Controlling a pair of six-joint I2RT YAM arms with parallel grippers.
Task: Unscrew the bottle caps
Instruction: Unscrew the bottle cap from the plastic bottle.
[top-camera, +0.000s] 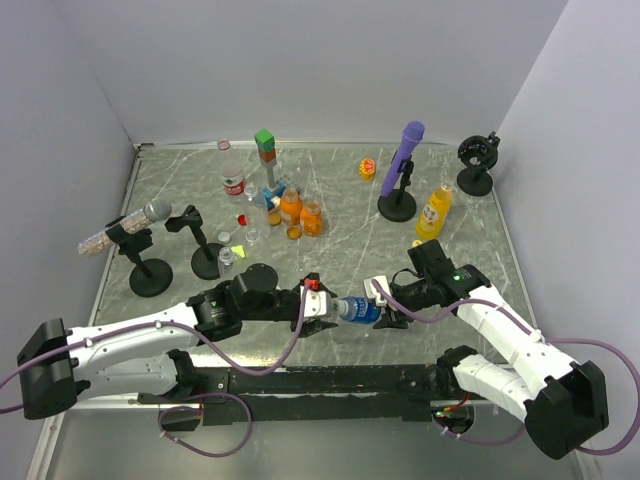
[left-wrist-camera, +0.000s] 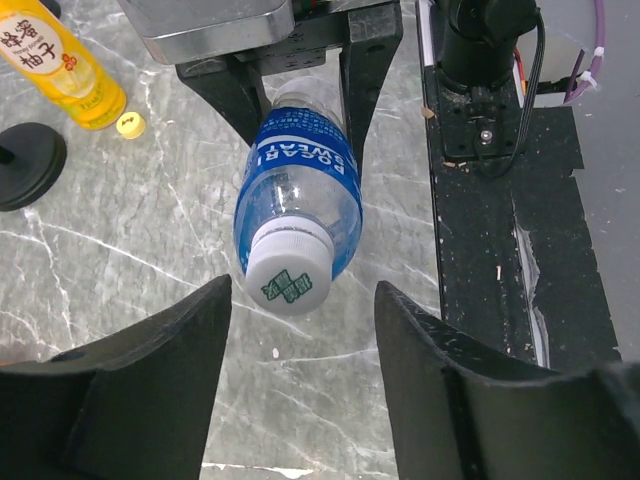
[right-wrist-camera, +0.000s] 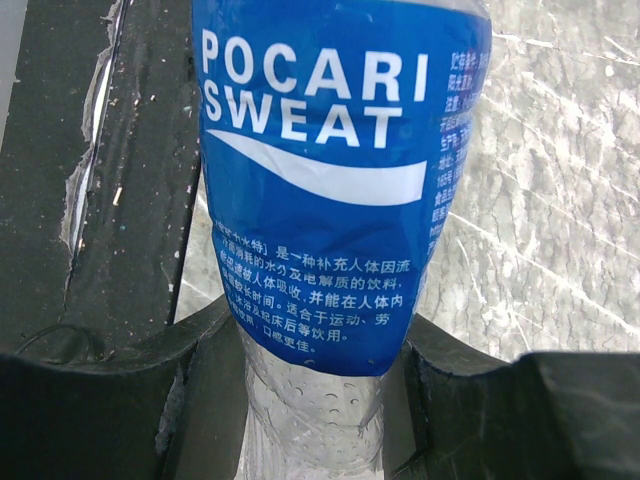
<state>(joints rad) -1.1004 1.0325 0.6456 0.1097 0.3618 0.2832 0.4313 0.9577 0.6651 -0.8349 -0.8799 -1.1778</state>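
The right jaws are pinching the blue-labelled bottle (right-wrist-camera: 330, 200) near its bottom end, holding it tilted above the bench (left-wrist-camera: 150, 260), cap end higher. Its white cap (left-wrist-camera: 288, 275) is pointing toward the left jaws. The left jaws are standing spread, with one finger (left-wrist-camera: 150, 390) on each side of the cap. A clear gap is showing on both sides, so neither finger seems to be touching it, though the overhead view is too small to confirm this. Beneath the cap, bare marbled bench is lying open. To one side of the left jaws, the black base strip (left-wrist-camera: 500, 250) along the bench's near edge is running close beside the bottle. Beyond the right jaws and well apart from them, a yellow juice bottle (left-wrist-camera: 62, 62) is sitting with a loose yellow cap (left-wrist-camera: 130, 124) just beside it, near a round black stand foot (left-wrist-camera: 28, 165).
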